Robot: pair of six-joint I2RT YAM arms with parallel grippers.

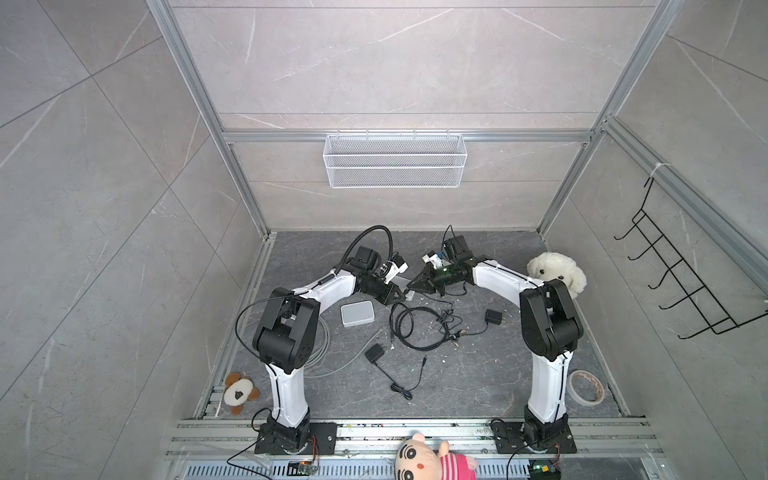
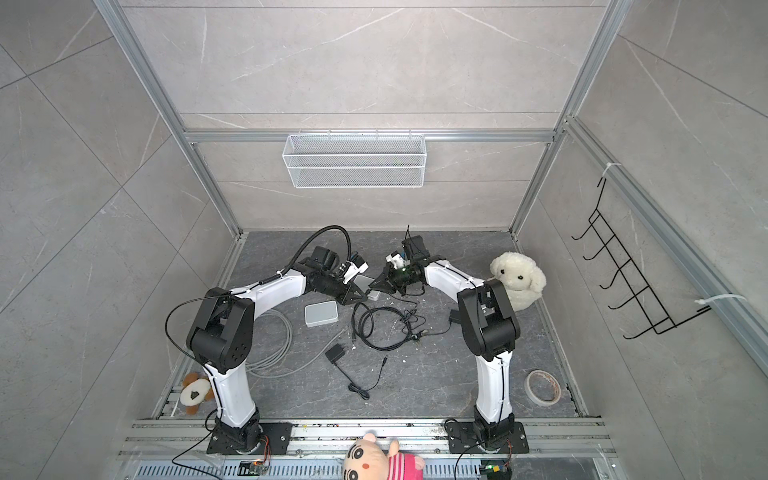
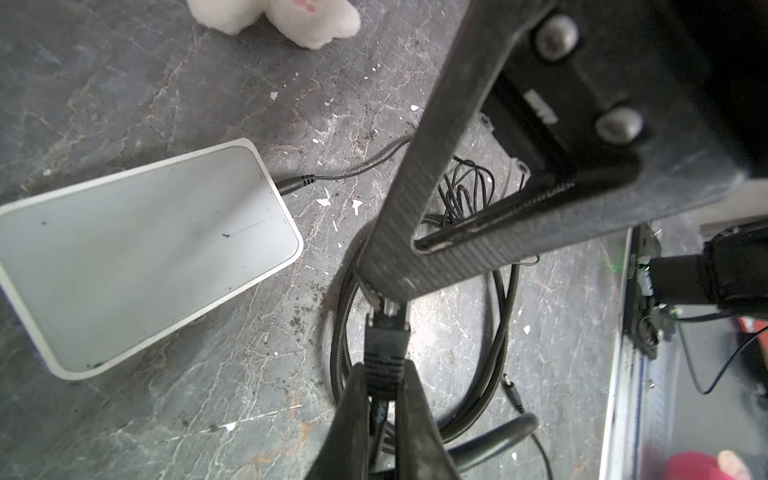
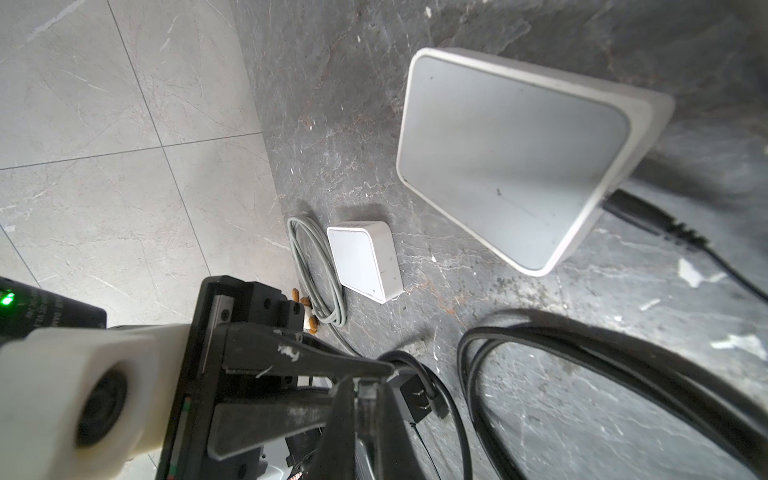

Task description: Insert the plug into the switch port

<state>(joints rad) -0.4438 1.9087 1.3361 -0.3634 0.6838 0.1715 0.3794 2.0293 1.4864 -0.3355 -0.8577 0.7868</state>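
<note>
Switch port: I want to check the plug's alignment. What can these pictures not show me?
- Port openings: both wrist views show only the top and edges of the switch; no opening shows.
- Tip of the plug: in the left wrist view the right fingers cover most of it.
- In a top view the switch is mostly hidden under the left arm and right arm; the plug is too small.

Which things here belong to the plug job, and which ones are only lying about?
Job:
- plug, gripped by left tool and right tool
- black cable
- switch with power lead

Lying about, as it seems:
- other white box
- grey cable
- adapters
- tape
- plush toys
- basket
</note>
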